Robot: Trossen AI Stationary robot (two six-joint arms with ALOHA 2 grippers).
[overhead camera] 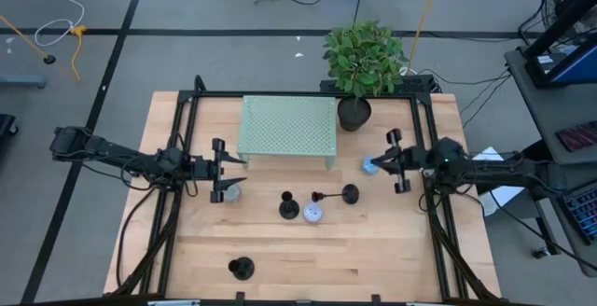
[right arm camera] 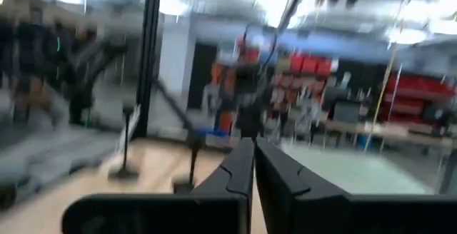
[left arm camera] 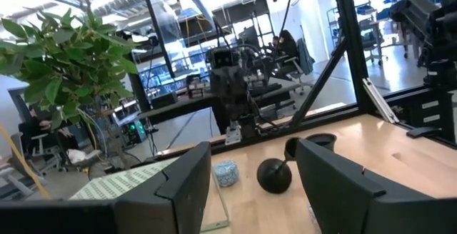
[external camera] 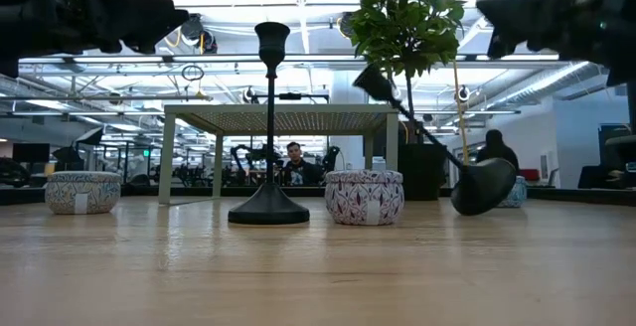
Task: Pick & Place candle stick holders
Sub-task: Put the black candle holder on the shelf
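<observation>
Both grippers are hanging above the table with nothing in them: the left gripper (overhead camera: pixel 227 172) is holding its fingers wide apart at the left side; the right gripper (overhead camera: pixel 393 160) is keeping its fingers pressed together at the right side. Nearest the front edge, one holder (overhead camera: pixel 242 268) is standing alone; farther back, a second holder (overhead camera: pixel 289 205) is standing upright mid-table; beside it a third holder (overhead camera: pixel 338 194) is tilted to one side; beyond them a green rack (overhead camera: pixel 287 127) and a plant (overhead camera: pixel 363 59) are standing.
</observation>
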